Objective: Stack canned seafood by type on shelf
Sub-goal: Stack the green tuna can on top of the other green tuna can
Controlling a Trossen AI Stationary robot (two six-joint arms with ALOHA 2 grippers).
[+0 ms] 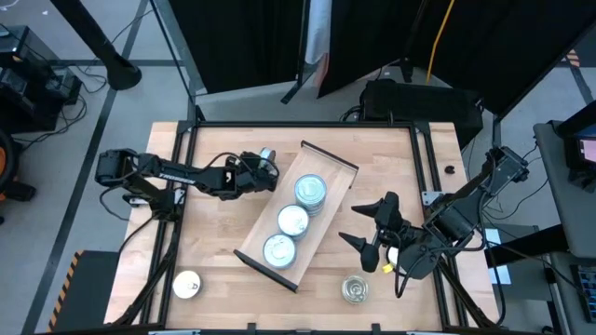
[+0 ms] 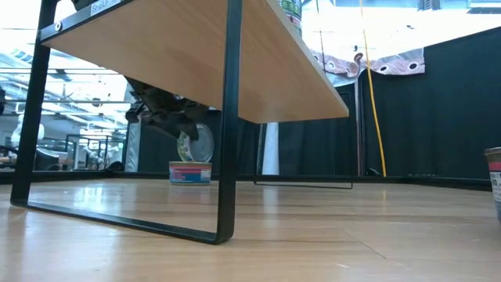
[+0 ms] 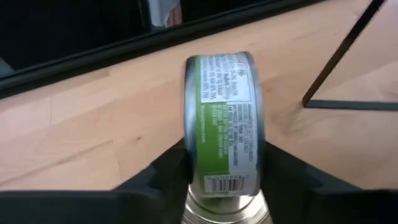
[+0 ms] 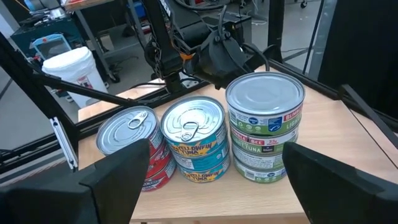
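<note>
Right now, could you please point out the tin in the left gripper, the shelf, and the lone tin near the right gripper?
Green-labelled tin (image 3: 225, 118): left wrist view, its label wall.
Shelf (image 1: 328, 162): high view, bare board near the far rail.
Lone tin (image 1: 354, 290): high view, its top.

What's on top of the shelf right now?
On the shelf stand three stacks of tins in a row: two show pull-tab tops, the third a plain silver lid. Each stack's lower tins show only their sides; their tops are covered.
</note>
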